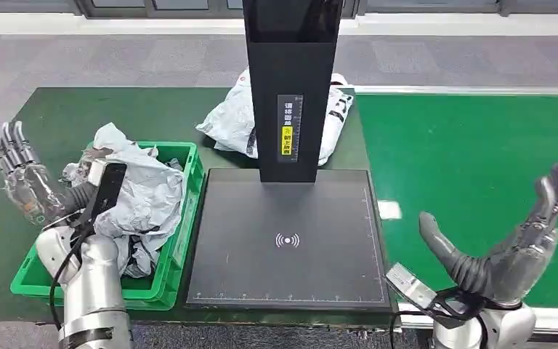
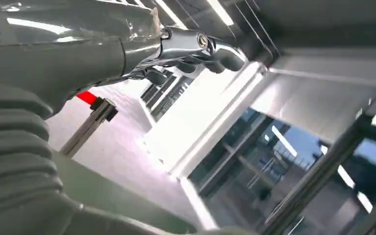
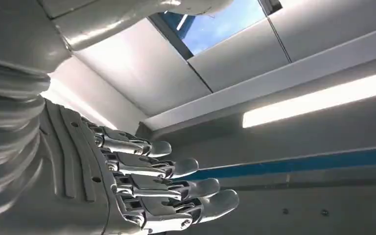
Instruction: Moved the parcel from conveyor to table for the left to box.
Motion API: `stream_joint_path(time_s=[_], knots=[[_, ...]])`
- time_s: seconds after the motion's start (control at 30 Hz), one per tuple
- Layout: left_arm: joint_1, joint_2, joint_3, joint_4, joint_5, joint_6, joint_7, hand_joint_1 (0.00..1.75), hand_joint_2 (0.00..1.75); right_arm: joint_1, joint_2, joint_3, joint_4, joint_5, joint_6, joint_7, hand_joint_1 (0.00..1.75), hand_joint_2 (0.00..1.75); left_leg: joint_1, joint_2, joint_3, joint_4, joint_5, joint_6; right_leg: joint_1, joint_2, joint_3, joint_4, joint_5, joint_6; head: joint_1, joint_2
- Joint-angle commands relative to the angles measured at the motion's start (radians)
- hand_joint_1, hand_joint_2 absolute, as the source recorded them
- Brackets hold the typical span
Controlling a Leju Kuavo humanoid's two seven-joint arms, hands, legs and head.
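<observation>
Both of my hands are raised, palms turned up, and both are empty. My right hand (image 1: pixel 512 236) hovers above the near edge of the green conveyor (image 1: pixel 472 145), fingers extended; the right wrist view confirms the fingers lie close together with nothing between them. My left hand (image 1: pixel 25 182) stands beside the outer side of the green crate (image 1: pixel 178 240), fingers extended and holding nothing. I judge this to be a ready posture: each hand is on its own side of the work area.

The parcel (image 1: pixel 236 120), a white poly mailer with dark print, lies on the dark green table (image 1: pixel 58 116), just beside the conveyor edge and partly hidden behind the black scanner column (image 1: pixel 290 87). It rests off the belt, so I judge the transfer from conveyor to table to be complete, with the parcel placed where my left hand can reach it for boxing.

The crate holds crumpled grey mailers (image 1: pixel 142 196), piled above its rim; this is the likely destination.

The black scanner platform (image 1: pixel 287 240) sits between crate and conveyor. It carries a white contactless-wave symbol at its centre and ruler ticks along its near and right edges. The column bears a vertical label with white characters and a yellow segment; the writing is too small to read. The print on the parcel is likewise illegible.
</observation>
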Motion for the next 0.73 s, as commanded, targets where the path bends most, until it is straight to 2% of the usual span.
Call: stream_joint_path(time_s=[0.03, 0.17, 0.23, 0.27, 0.33, 0.37, 0.43, 0.73], knots=[[0.039, -0.019, 0.02, -0.177, 0.156, -0.004, -0.07, 0.0, 0.0, 0.013, 0.064, -0.096, 0.003, -0.019, 0.002, 0.003, 0.0, 1.75, 0.0, 0.001, 0.001, -0.001, 0.0, 0.0, 0.001, 0.0, 0.001, -0.001, 0.0, -0.001, 0.0, 0.0], [0.117, -0.019, -0.053, -0.291, 0.387, -0.004, -0.156, 0.0, 0.0, 0.022, 0.064, -0.116, 0.005, -0.033, 0.002, 0.003, 0.0, 1.75, 0.0, 0.0, 0.001, -0.002, 0.0, 0.0, 0.0, 0.0, 0.001, -0.001, 0.0, -0.001, 0.0, 0.0], [0.126, -0.019, -0.073, -0.299, 0.414, -0.004, -0.158, 0.0, 0.0, 0.025, 0.064, -0.113, 0.005, -0.037, 0.002, 0.003, 0.0, 1.75, 0.001, 0.0, 0.001, -0.002, 0.0, 0.0, 0.001, -0.001, 0.002, -0.002, 0.0, -0.001, 0.0, 0.0], [0.158, -0.019, -0.133, -0.304, 0.508, -0.004, -0.184, 0.0, 0.0, 0.031, 0.064, -0.1, 0.005, -0.049, 0.002, 0.003, 0.0, 1.75, 0.001, 0.0, 0.0, -0.001, -0.001, 0.0, 0.001, -0.001, 0.001, -0.001, 0.0, -0.001, 0.0, 0.0], [0.237, -0.019, -0.332, -0.266, 0.744, -0.004, -0.253, 0.0, 0.0, 0.048, 0.064, -0.041, 0.015, -0.097, 0.002, 0.003, 0.0, 1.75, 0.0, -0.001, 0.001, -0.001, -0.001, 0.0, 0.001, -0.001, 0.001, -0.001, -0.001, -0.001, 0.0, 0.0], [0.254, -0.01, -0.379, -0.273, 0.831, -0.054, -0.253, 0.0, 0.0, 0.054, 0.064, -0.021, 0.031, -0.1, 0.002, 0.003, 0.0, 1.75, 0.0, -0.005, 0.001, -0.003, 0.0, 0.0, 0.0, -0.005, 0.003, -0.003, -0.001, 0.0, 0.0, 0.0], [0.297, 0.01, -0.476, -0.292, 0.955, -0.158, -0.253, 0.0, 0.0, 0.068, 0.064, 0.019, 0.093, -0.089, 0.002, 0.003, 0.0, 1.75, 0.0, -0.004, 0.001, -0.002, 0.0, 0.0, 0.0, -0.005, 0.002, -0.003, -0.001, 0.0, 0.0, 0.0], [0.308, 0.003, -0.492, -0.299, 0.949, -0.148, -0.253, 0.0, 0.0, 0.069, 0.064, 0.02, 0.092, -0.089, 0.002, 0.003, 0.0, 1.75, 0.0, 0.0, 0.003, -0.003, -0.002, 0.0, 0.0, -0.001, 0.004, -0.003, -0.001, 0.0, 0.0, 0.0]])
